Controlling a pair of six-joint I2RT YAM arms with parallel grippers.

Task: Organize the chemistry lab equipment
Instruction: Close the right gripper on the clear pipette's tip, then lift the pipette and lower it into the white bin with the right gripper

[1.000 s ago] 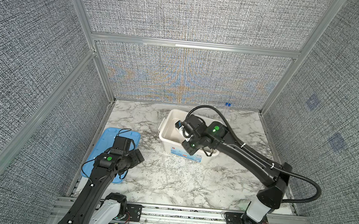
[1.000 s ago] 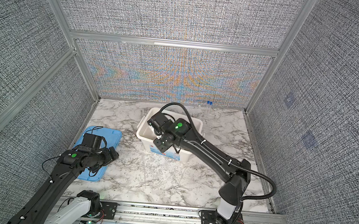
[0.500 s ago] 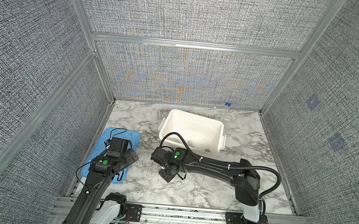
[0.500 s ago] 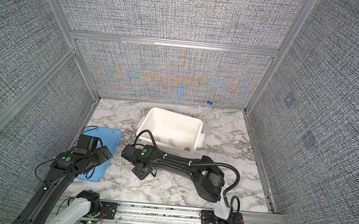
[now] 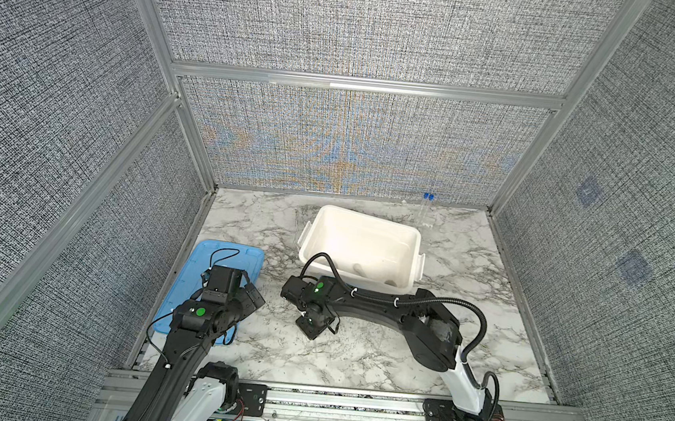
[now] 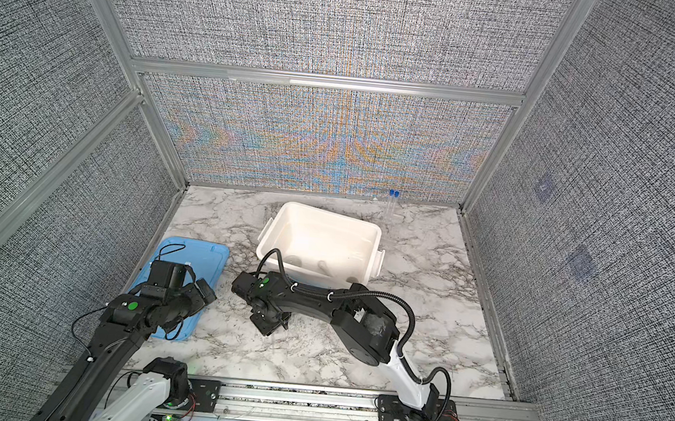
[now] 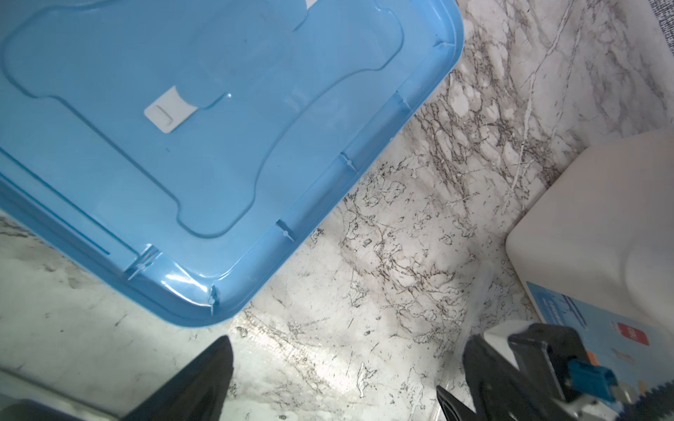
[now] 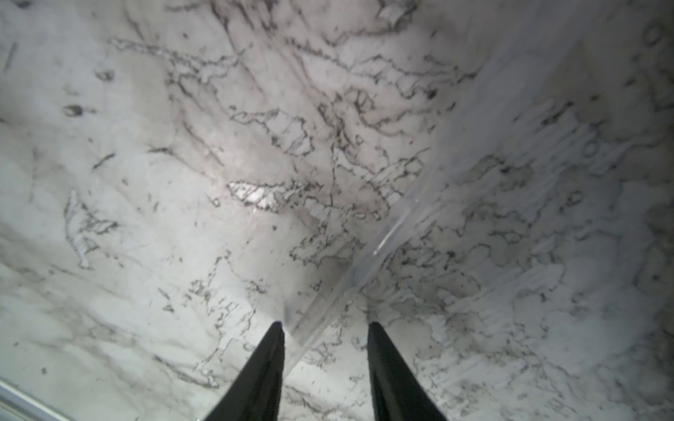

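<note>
My right gripper (image 8: 324, 325) left the tub (image 5: 366, 243) and now straddles a rod (image 8: 397, 229) toward the counter's (image 5: 356, 359) front edge, jaws unclenched; left gripper (image 7: 346, 342) spread wide.

**Marble tabletop and its load**

The white, grey-veined marble tabletop (image 5: 356, 359) carries several things directly. A large white plastic tub (image 5: 367, 236) stands open at 12 o'clock from the centre. A flat light-blue lid (image 5: 235, 259) lies at 9 o'clock, well apart from the tub. Two slim clear tubes with blue caps (image 5: 426, 211) stand side by side at 1 o'clock, by the back wall. A thin clear rod (image 8: 386, 244) lies flat on the marble in the right wrist view.
</note>
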